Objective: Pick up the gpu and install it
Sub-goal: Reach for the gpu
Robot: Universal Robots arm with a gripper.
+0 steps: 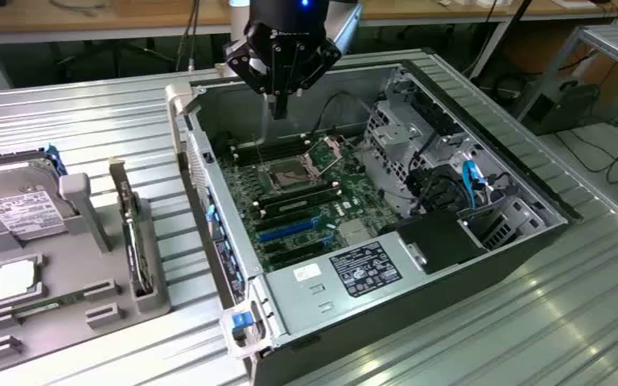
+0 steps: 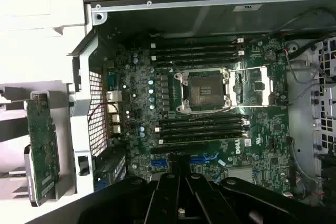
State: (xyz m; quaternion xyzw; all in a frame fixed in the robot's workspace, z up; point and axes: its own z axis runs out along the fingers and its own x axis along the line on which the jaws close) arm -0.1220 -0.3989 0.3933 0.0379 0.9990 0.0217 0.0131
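Checking the exterior view first, I see the gpu [image 1: 132,241] standing on its long edge in a slot of the grey holder [image 1: 94,277]. The holder sits on the ribbed metal table [image 1: 84,121], to the exterior view's left of the open computer case [image 1: 502,265]. The card's long axis runs from the far side of the holder toward the near side, roughly parallel to the case wall just beside it. Its narrow metal bracket sticks up at the far end, pointing away from the camera. A hard drive [image 1: 14,205] leans in the same holder, further to the exterior view's left.

The gripper [image 1: 279,112] hangs over the far part of the case interior. Its fingers are pressed together into one narrow point with nothing between them, well apart from the gpu.

The wrist view gives me the flat green face of the gpu [image 2: 42,148], which the exterior view shows nearly edge-on. It stands outside the case, next to the vented wall and lengthwise parallel to it. That view also lays the motherboard [image 2: 262,145] out straight on. I can see the open processor socket [image 2: 207,90] between rows of memory slots, and the blue slots [image 2: 205,158] close to the dark gripper [image 2: 181,192]. The exterior view gives me the card's upright stance and the shape of the holder.
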